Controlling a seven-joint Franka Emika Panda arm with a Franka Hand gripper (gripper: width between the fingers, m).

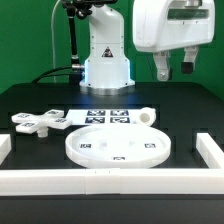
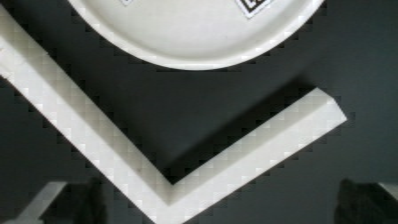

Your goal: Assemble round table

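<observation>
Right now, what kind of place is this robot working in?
Probably a robotics lab test bench: a black table fenced by a white border wall, a marker board of printed tags, and a tagged round disc laid out near an open robot gripper.

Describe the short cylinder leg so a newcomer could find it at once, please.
Start at the large round disc on the black table. Just behind it, toward the exterior view's right, the leg lies beside the marker board. It alone is a stubby cylinder; its neighbours are flat.
</observation>
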